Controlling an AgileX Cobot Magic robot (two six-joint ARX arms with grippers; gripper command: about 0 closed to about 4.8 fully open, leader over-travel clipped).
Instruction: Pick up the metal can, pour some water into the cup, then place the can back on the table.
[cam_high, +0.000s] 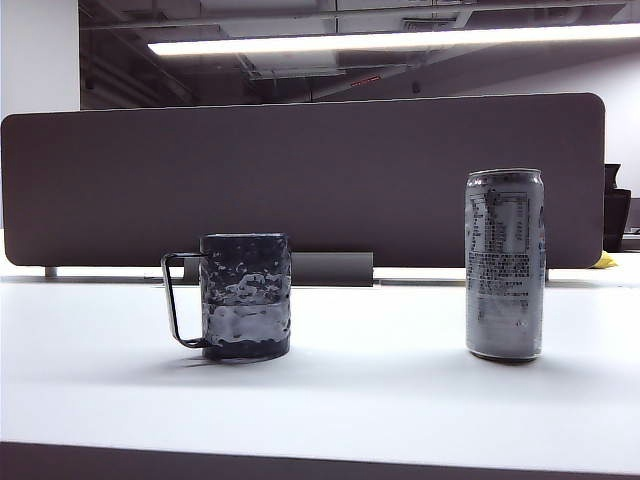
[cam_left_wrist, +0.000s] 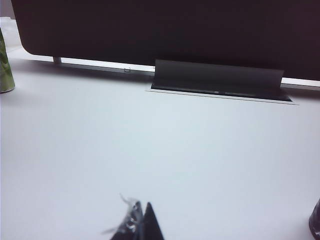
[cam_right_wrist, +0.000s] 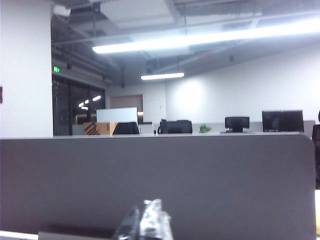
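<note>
The white table is carrying the cup and the metal can, both standing upright, well apart, neither near any jaws

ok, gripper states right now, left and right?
Left gripper: closed, holding nothing, low over the bare table.
Right gripper: closed, empty, facing the divider panel.

One can, one cup, one table, one divider, and two grippers: left, right.
</note>
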